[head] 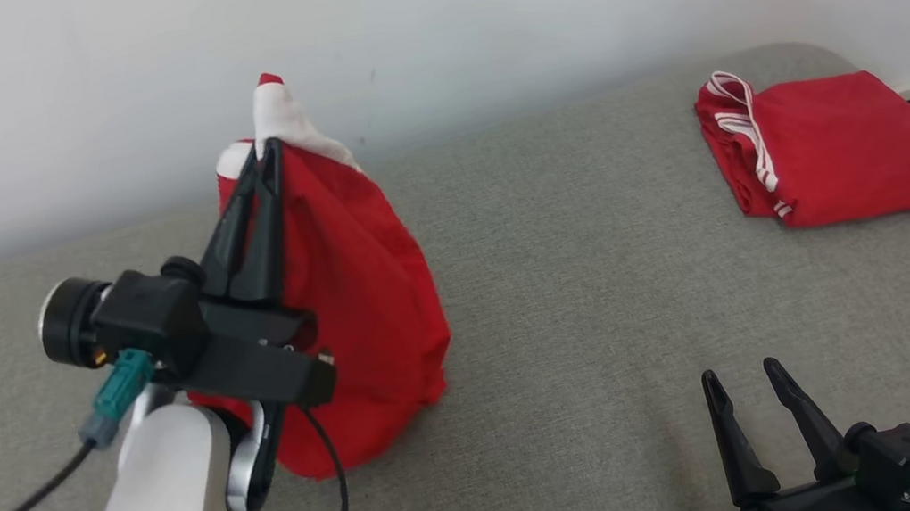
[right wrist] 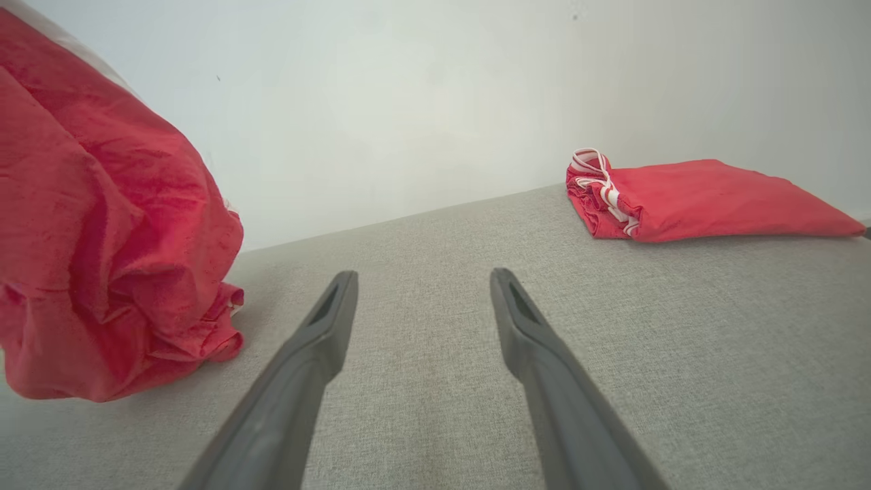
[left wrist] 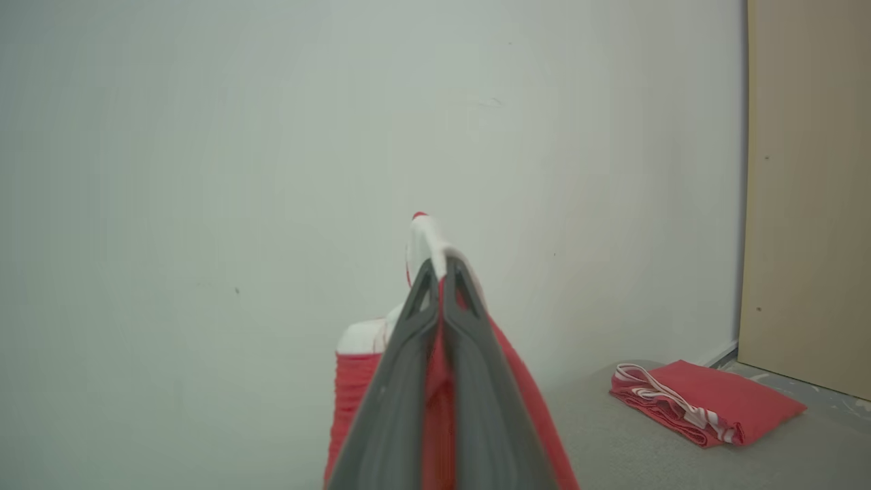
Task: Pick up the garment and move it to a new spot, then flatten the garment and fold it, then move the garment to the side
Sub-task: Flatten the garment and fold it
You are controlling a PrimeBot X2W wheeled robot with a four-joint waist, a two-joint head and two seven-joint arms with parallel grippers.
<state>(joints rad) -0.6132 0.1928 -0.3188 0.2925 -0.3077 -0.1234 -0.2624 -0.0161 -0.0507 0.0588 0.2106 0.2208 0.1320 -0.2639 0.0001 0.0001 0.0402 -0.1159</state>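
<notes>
Now we hold up the crumpled red cloth garment (head: pixel 361 288).
Our left gripper (head: pixel 266 153) clamps its white-trimmed top, centre-left; our right gripper (head: pixel 745 382) gapes empty, lower right.

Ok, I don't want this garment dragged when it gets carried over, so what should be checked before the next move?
1. Grip: left gripper shut on the held garment near its white trim: ok.
2. Lift: held garment clear of the grey surface: not ok, its lower folds seem to rest on it.
3. Spare arm: right gripper open and empty, low over the surface: ok.
4. Landing room: bare surface between the held garment and the folded garment: ok.
5. Folded garment lies apart, at the far right: ok.
</notes>
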